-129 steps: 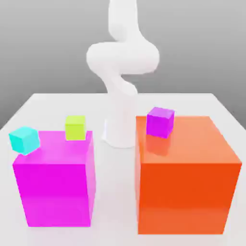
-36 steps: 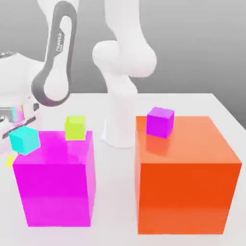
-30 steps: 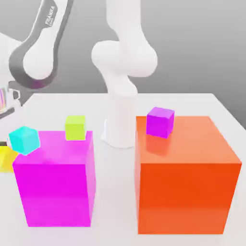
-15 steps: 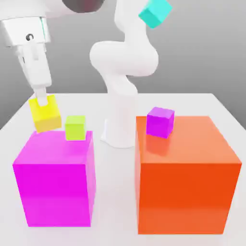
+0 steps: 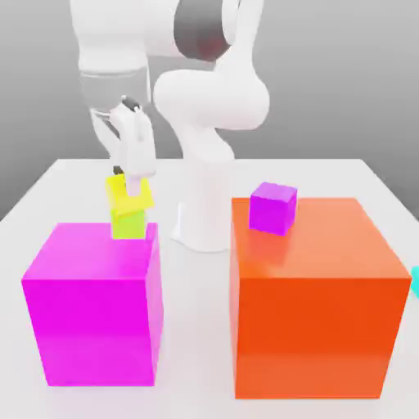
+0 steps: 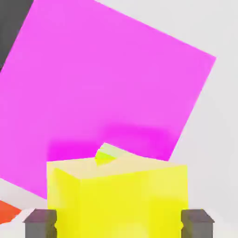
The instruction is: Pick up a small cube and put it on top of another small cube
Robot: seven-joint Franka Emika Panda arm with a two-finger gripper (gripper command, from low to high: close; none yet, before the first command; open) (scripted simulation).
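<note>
Two cubes under check: small yellow cube (image 5: 129, 195) and small lime-green cube (image 5: 129, 224), stacked at the rear edge of the big magenta block (image 5: 94, 311).
Position of yellow cube: resting on or just above the lime-green cube; contact between the faces not confirmable from the exterior view.
Alignment: yellow cube twisted and slightly tilted against the lime-green one, its corners overhanging; in the hand view, a sliver of lime-green (image 6: 104, 157) peeking out past the yellow cube (image 6: 116, 200).
Hand (image 5: 133, 170): directly over the yellow cube, pointing down, straddling its two sides; cannot tell whether clamping or already let go.
Step in hand, by judgement: placing and releasing.
Recommended practice: confirm full seating before release; let go evenly on both sides, without a sideways drag; withdraw straight up, no swing until well above the stack.
Risk: given the twist and tilt, possible slide or topple off the lime-green cube, then off the block's rear edge onto the counter (image 5: 196, 368).
Bystanders: purple cube (image 5: 272, 207) on the orange block (image 5: 315, 311), well apart on the exterior view's right; no interference expected.
Progress, by judgement: near completion, pending a clean release.
</note>
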